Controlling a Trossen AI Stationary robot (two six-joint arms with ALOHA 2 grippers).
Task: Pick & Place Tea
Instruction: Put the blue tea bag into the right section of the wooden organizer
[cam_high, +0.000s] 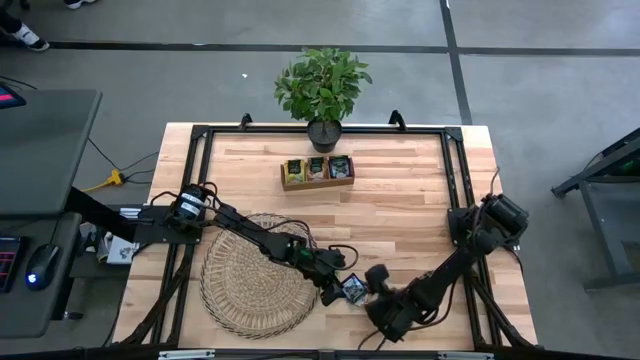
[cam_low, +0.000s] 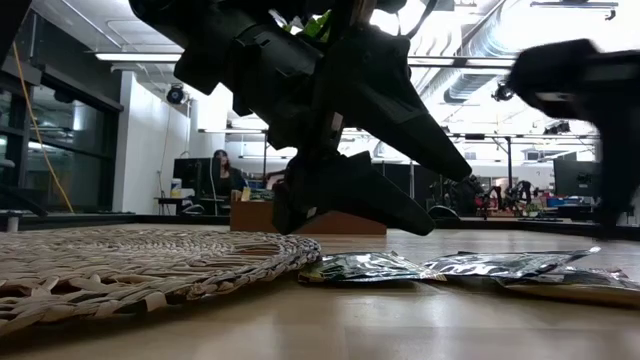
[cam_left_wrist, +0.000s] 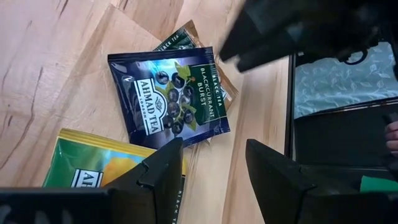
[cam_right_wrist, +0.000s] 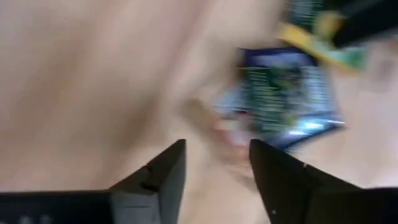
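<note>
Low in the frame's centre, three tea sachets (cam_left_wrist: 171, 99) lie flat on the table (cam_high: 400, 215): one navy, one yellow-green, one brownish, perhaps. Left gripper (cam_left_wrist: 211, 180) hovers spread above them; right gripper (cam_right_wrist: 217, 171) spread too, holding nothing.

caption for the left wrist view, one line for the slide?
Open left gripper hovers over a navy blackcurrant tea sachet and a yellow-green sachet on the wooden table.
</note>
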